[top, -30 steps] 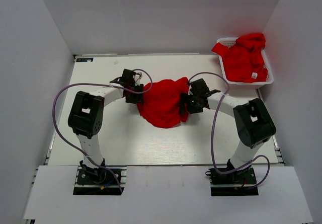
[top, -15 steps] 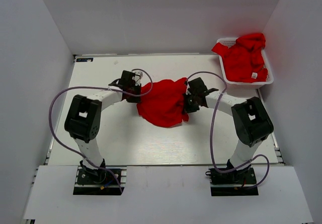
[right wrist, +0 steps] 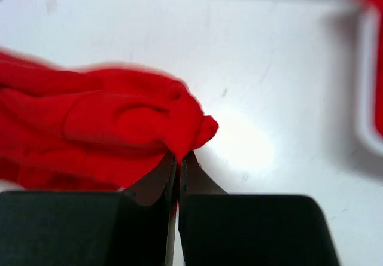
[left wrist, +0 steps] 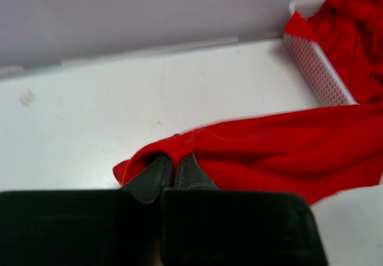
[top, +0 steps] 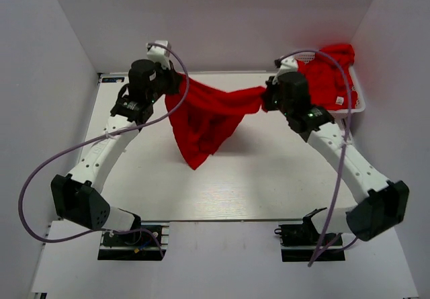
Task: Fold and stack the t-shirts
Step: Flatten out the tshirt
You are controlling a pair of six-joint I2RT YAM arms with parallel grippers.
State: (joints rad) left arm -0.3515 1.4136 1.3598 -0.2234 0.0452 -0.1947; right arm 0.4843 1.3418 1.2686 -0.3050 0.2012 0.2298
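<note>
Top view. L arm (top: 101, 154) reaches up from bottom left. The left gripper (top: 176, 84) is clamped tight on one corner of a red t-shirt (top: 201, 121), fingers pinched together w/ cloth between them. The shirt is held up over the white table (top: 269, 178), stretched btwn both grippers. Its top edge sags a little mid-span and the rest hangs to a point near centre; can't tell if the tip touches the table. The right gripper (top: 267, 97) is likewise closed on the shirt's other corner. Far right, at the back corner, a white lattice basket (top: 359, 105) holds more red t-shirts (top: 326, 77), one w/ a small white tag (top: 340, 101).
</note>
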